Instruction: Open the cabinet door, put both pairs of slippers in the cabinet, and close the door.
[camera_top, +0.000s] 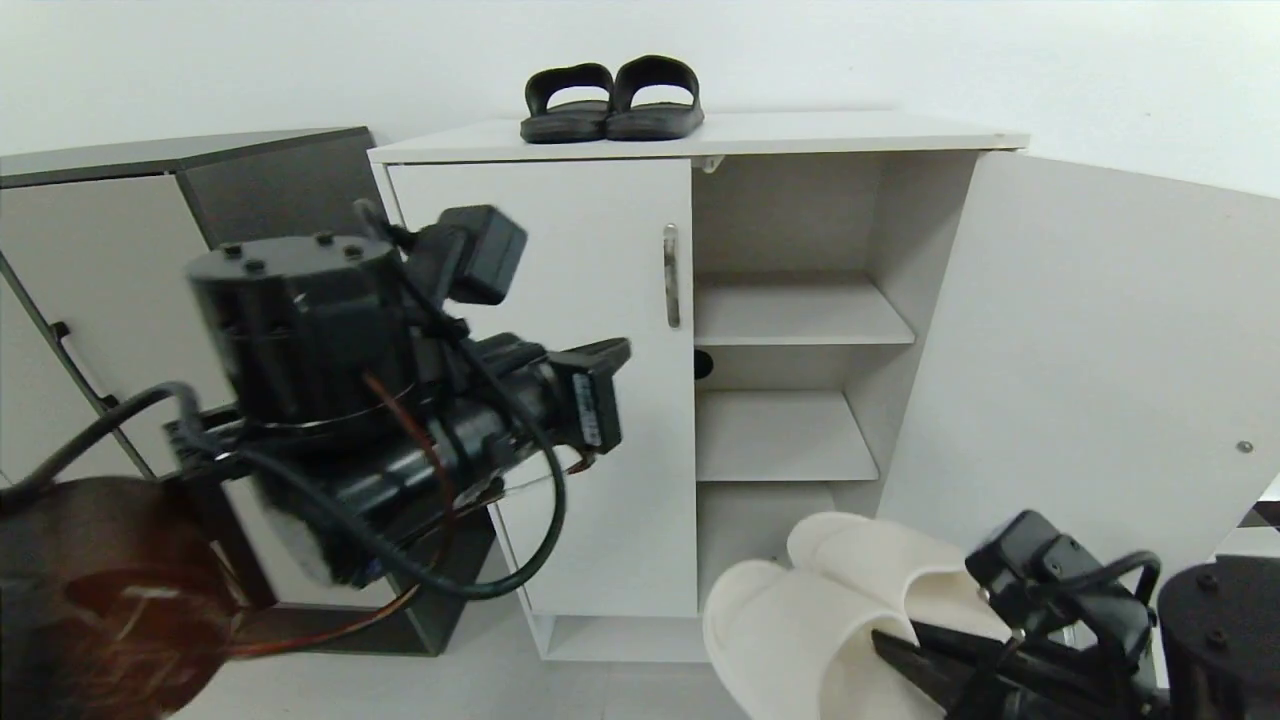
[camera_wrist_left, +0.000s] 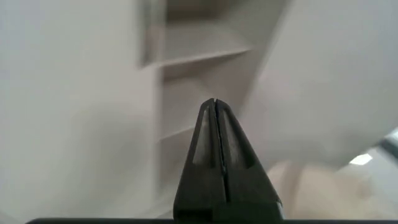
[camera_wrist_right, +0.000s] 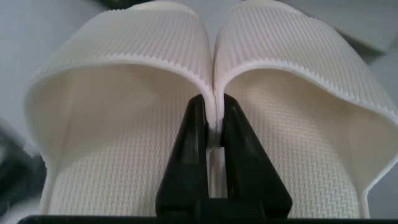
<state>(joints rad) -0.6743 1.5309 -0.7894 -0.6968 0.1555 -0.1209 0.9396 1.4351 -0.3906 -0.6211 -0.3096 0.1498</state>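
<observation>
The white cabinet (camera_top: 850, 128) stood with its right door (camera_top: 1090, 370) swung wide open, showing 2 shelves (camera_top: 800, 312) inside. Its left door (camera_top: 560, 420) was closed, with a slim metal handle (camera_top: 671, 276) upright along the inner edge. The black slippers (camera_top: 612, 100) sat side by side on the cabinet's top, toward its left half and with their toes pointing toward the wall.

The white slippers (camera_top: 830, 610) hung low in front of the cabinet's open compartment, near its bottom section and outside it. The right gripper (camera_wrist_right: 213, 106) was clamped narrow on them, pinching the 2 inner edges together where the ribbed straps meet (1 finger inside each slipper). The pair was held side by side as a single bundle (camera_wrist_right: 124, 124).

The left gripper (camera_wrist_left: 215, 106) was fully closed, its fingers pressed flat against each other from base to tip. It was raised in front of the cabinet and pointed toward the shelves. The left arm (camera_top: 400, 400) was before the cabinet's closed left door. A dark grey cabinet (camera_top: 130, 260) stood just beside the white cabinet on its left.
</observation>
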